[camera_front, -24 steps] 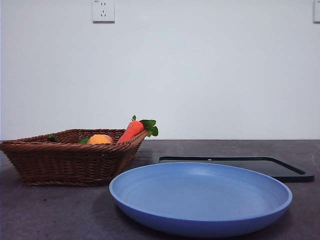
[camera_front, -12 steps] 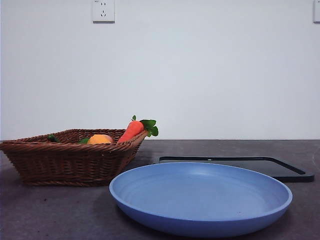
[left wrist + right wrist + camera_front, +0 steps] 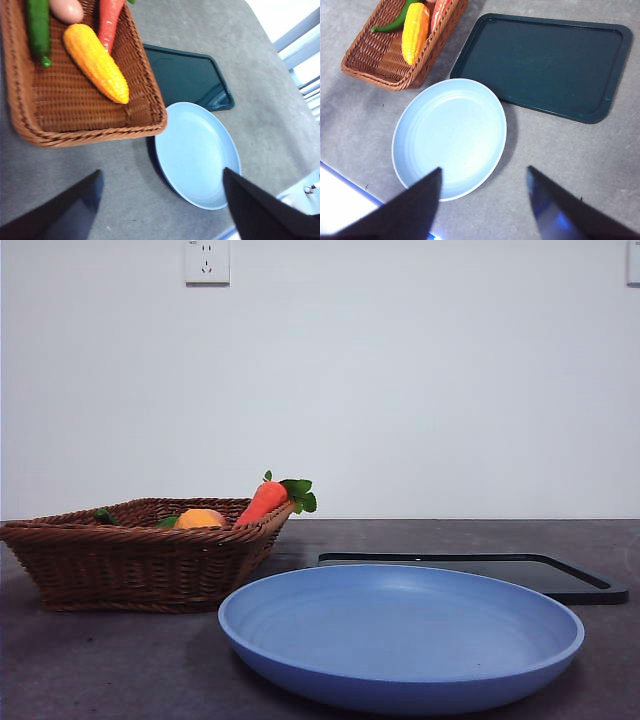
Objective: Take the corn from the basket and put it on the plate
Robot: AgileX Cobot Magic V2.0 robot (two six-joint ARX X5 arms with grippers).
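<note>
— Left wrist view first: where was the corn?

— It lay inside the wicker basket, touching the carrot on one side, with a green pepper and a small pinkish round item also in the basket.

— And the left gripper?

— It hung above the table beside the basket, jaws spread wide, holding nothing.

— The plate?

— The light-blue plate sat just beside the basket, bare, with the black tray just behind it, also close to the basket.

— The right gripper?

— It hovered above the plate, jaws parted and empty, well apart from the basket.
</note>
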